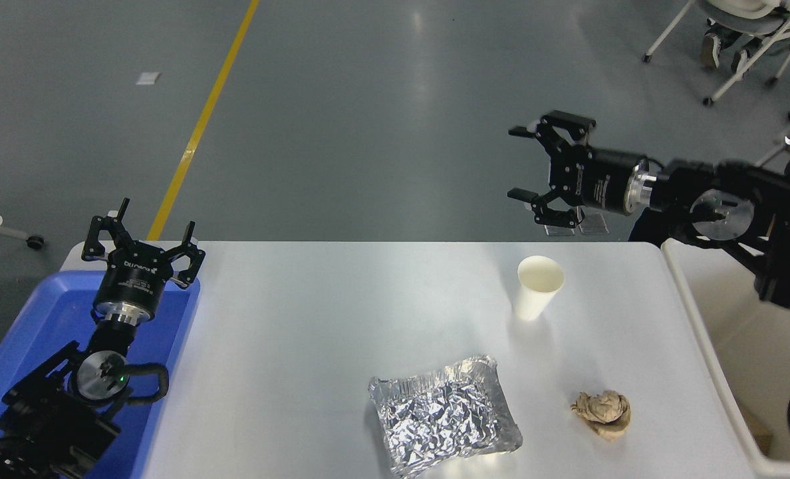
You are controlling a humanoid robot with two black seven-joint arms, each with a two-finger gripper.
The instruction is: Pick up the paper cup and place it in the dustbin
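The white paper cup [538,287] stands upright on the white table [342,313], toward its far right. My right gripper [523,163] is open and empty, raised high above the table's far edge, up and slightly left of the cup, pointing left. The off-white dustbin [707,346] sits at the table's right edge; only its left rim and inside wall show. My left gripper [143,231] is open and parked at the lower left over the blue tray.
A crinkled foil tray [443,416] lies at the front middle. A crumpled brown paper ball [603,412] lies front right. A blue plastic tray [32,332] sits at the table's left. A chair and a person's feet are at the top right.
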